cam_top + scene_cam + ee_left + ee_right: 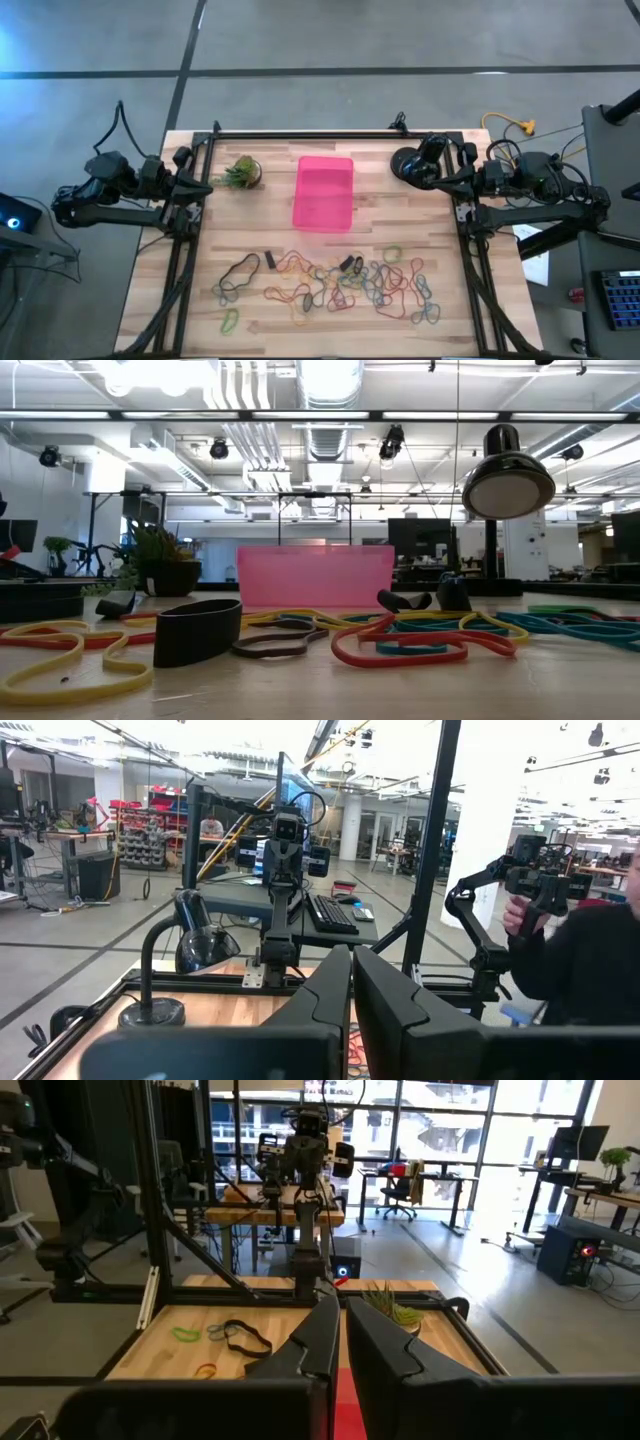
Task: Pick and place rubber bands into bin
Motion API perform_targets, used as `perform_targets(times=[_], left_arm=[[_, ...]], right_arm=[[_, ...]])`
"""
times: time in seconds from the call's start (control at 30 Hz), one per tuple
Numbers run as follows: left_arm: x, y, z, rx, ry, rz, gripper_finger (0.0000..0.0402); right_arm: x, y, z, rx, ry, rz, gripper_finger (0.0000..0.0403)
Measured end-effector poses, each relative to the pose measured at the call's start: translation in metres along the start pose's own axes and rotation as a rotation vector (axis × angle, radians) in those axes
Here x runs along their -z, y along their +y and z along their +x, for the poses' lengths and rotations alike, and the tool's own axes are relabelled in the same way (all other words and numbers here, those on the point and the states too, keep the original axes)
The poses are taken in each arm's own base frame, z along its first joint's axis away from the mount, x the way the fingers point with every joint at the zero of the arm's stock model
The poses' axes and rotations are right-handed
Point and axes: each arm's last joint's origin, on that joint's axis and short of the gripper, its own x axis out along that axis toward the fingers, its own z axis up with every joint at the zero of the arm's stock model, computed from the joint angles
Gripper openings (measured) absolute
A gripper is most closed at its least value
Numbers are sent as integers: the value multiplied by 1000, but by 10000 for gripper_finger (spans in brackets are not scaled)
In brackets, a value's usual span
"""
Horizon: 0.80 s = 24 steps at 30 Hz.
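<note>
Your bin [323, 193] sat empty near the middle of the table [270, 200], toward its far edge, with the plant [241, 172] just to its left and the black lamp [409, 164] well off to its right. The bands [340, 285] lay scattered across the near half of the table, well apart from the bin, most of them tangled in a loose heap below it and a few strays, one dark loop [238, 272] and a green one [230, 320], out to the left. From table height you saw a black band [197, 630] standing on edge, with yellow [60, 660] and red [400, 640] loops flat around it and the bin [315, 575] behind. Your left gripper [350, 990] waited at the table's left edge, raised, its fingers [325, 995] pressed together on nothing. Your right gripper [340, 1335] waited at the right edge beside the lamp, likewise closed and empty. A person's sleeve [580, 960] showed beyond the table in the left wrist view.
</note>
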Motion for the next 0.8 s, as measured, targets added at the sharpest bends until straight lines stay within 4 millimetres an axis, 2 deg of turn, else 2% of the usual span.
perform_targets(times=[0.63,0.8], left_arm=[[0,0,0,0,0,0,0],[-4,0,0,5,-37,4,0]], right_arm=[[-1,0,0,0,-8,1,18],[-2,0,7,0,-5,49,18]])
